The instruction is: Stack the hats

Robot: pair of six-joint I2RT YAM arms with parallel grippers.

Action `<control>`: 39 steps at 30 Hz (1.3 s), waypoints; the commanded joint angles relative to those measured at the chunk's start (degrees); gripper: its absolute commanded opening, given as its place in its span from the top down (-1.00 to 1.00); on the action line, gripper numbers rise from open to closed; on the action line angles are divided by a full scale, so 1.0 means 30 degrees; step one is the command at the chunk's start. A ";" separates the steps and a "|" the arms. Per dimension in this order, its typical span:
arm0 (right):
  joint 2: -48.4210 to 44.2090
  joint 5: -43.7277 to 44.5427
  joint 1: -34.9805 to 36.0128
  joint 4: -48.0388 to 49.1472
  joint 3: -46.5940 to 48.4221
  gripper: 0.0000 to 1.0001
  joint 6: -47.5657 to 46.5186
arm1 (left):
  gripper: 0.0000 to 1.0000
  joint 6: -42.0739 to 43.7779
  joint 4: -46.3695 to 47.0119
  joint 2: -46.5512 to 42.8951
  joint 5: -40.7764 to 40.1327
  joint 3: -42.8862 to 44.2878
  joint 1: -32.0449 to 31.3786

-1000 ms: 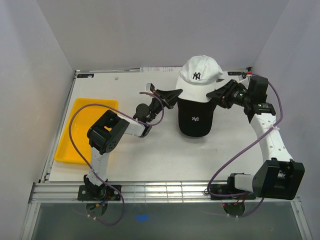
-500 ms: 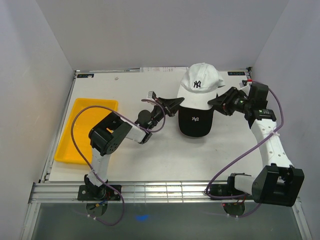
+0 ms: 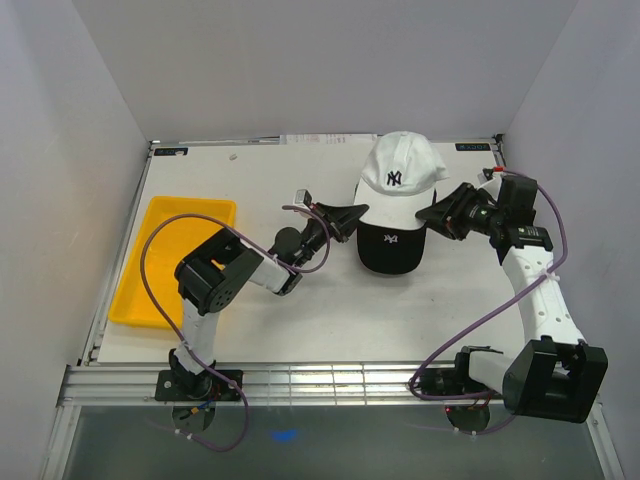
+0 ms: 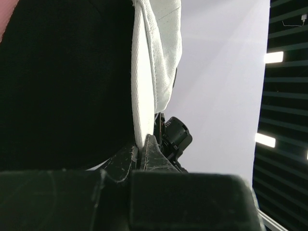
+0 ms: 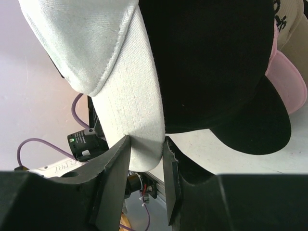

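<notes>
As white hat (image 3: pixel 400 175) sinks, black hat (image 3: pixel 392 250) half-hidden

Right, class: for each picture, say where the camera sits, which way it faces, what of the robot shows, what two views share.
Top view: above and behind the arms, looking down at the table; both arms show, left gripper and right gripper pinching the white cap.
Left wrist: looks along its fingers at the cap's edge.
Right wrist: same, from the opposite side; its fingers show.
Shared: both wrist views show the black cap.
</notes>
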 commanded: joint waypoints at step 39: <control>0.4192 -0.2529 0.0509 0.0340 0.8026 0.30 0.0902 | 1.00 0.2759 -0.2156 -0.0848 0.6894 0.4285 -0.1303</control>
